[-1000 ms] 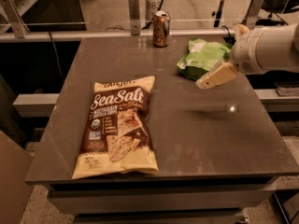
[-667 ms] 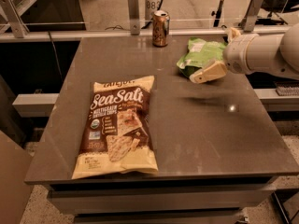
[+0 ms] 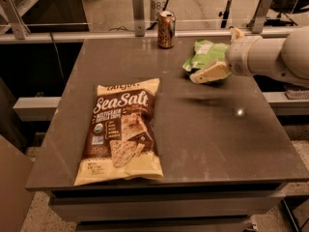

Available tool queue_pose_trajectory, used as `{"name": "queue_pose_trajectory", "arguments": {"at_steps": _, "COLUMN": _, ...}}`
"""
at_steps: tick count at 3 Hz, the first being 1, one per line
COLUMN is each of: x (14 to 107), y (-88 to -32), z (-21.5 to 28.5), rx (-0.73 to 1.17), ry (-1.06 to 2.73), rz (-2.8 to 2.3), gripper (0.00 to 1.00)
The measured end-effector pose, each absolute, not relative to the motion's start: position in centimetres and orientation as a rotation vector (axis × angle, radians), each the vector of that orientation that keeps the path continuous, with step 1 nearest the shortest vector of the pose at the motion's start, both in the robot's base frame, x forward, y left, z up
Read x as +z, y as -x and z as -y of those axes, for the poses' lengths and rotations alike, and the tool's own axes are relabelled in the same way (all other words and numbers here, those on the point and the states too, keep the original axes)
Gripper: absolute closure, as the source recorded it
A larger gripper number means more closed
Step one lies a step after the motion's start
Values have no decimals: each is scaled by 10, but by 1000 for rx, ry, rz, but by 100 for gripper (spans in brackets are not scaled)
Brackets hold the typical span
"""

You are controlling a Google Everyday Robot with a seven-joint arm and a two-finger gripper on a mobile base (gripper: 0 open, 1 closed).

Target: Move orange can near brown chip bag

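The orange can (image 3: 166,30) stands upright at the far edge of the table, near the middle. The brown chip bag (image 3: 120,129) lies flat on the front left of the table, "Sea Salt" lettering facing up. My gripper (image 3: 208,73) reaches in from the right on a white arm, hovering above the table in front of the green bag, right of and nearer than the can. It holds nothing.
A small green bag (image 3: 205,55) lies at the far right of the table (image 3: 217,129), partly behind my gripper. A rail with metal posts (image 3: 138,13) runs behind the table's far edge.
My gripper has moved left and a little farther back, toward the can. The can and both bags have not moved.
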State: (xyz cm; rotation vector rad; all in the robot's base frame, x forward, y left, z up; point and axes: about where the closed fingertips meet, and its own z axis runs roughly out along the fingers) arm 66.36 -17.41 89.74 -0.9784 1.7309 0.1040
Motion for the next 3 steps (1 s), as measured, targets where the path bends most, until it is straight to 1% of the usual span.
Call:
{"name": "queue_pose_trajectory", "arguments": {"at_steps": 1, "x": 905, "y": -681, "z": 150, "rx": 178, "ry": 912, "rz": -1654, "gripper": 0}}
{"name": "queue_pose_trajectory", "arguments": {"at_steps": 3, "x": 931, "y": -709, "z": 89, "rx": 287, "ry": 917, "rz": -1518, "gripper": 0}}
